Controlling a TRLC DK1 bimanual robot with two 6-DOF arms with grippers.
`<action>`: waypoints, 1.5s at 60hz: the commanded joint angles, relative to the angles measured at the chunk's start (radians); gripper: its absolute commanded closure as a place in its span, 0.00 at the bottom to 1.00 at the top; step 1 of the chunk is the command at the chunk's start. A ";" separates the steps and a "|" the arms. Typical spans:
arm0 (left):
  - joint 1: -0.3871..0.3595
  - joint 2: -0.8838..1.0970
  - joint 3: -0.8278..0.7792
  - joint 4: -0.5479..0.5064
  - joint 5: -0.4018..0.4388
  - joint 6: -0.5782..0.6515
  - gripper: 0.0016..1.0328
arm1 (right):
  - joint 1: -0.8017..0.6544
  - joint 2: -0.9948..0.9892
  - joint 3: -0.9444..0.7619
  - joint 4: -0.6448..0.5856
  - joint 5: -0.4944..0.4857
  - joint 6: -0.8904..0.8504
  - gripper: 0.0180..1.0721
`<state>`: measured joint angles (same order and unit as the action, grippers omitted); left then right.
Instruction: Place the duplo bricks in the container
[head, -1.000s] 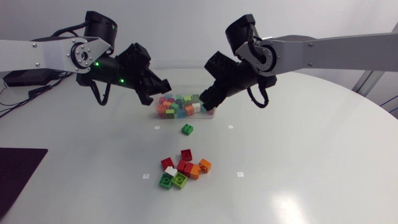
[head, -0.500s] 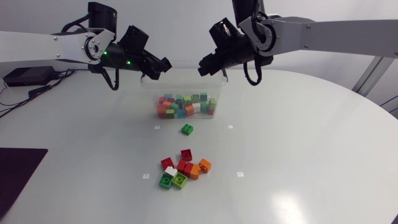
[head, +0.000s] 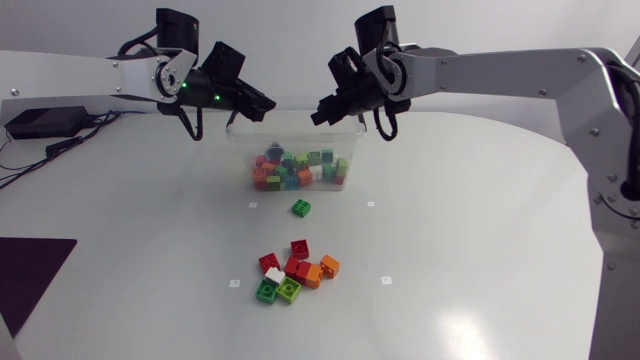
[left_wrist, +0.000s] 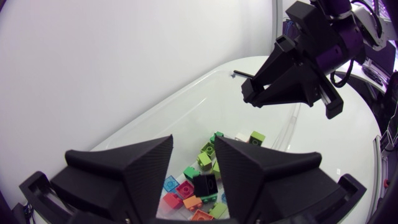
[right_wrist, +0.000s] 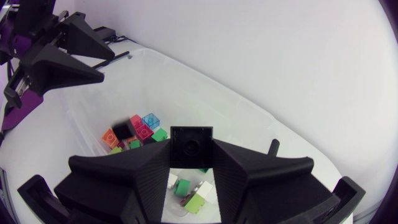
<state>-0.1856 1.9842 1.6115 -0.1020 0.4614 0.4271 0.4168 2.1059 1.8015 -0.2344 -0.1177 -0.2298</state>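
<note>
Left hand (head: 258, 106) and right hand (head: 320, 112) hang over the back rim of the clear container (head: 300, 135), part-filled with duplo bricks (head: 300, 170), a loose cluster (head: 293, 272) lying on the bench (head: 480, 230); left wrist: fingers parted, free black brick (left_wrist: 204, 185) seen through the gap, within the container walls; right wrist: fingers clamped on a black brick (right_wrist: 191, 146).

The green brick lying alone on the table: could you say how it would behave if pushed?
The green brick looks squat and flat-based, so it should slide, not roll. The glossy table suggests it may skid or spin.
</note>
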 joint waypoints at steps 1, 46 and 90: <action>-0.003 0.024 0.028 0.013 -0.009 -0.025 0.17 | -0.003 0.054 0.055 0.010 0.018 0.024 0.70; 0.041 -0.415 -0.496 0.120 0.043 0.094 0.09 | -0.004 -0.215 -0.235 0.095 0.044 0.001 0.13; 0.021 -0.481 -0.766 -0.127 0.102 0.495 0.09 | 0.068 -0.524 -0.689 0.155 0.030 -0.054 0.13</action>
<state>-0.1516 1.5055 0.8856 -0.2058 0.5495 0.8562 0.4671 1.6169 1.1610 -0.0925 -0.0818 -0.2657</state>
